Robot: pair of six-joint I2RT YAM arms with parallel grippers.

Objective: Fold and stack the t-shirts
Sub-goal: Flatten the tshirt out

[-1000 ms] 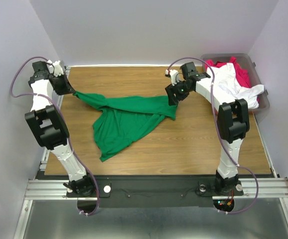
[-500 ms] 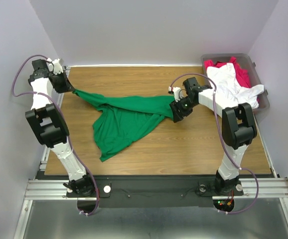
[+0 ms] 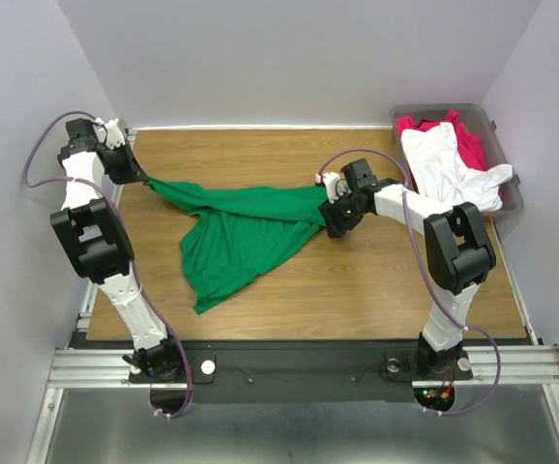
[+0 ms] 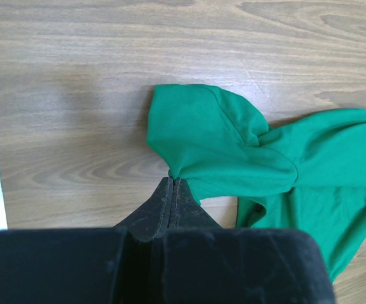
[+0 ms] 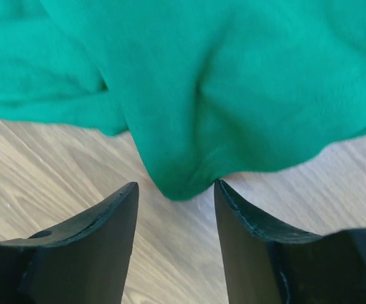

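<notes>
Green soft cloth t-shirt [image 3: 246,232] lies on the wooden worktop [image 3: 376,280], its long axis stretched from the left pincer [image 3: 134,174] to the right pincer [image 3: 334,220]. In the left wrist view the jaws are together, clamped on a shirt corner just ahead. In the right wrist view the jaws stand apart and a fold dips between the tips, ungripped.
</notes>
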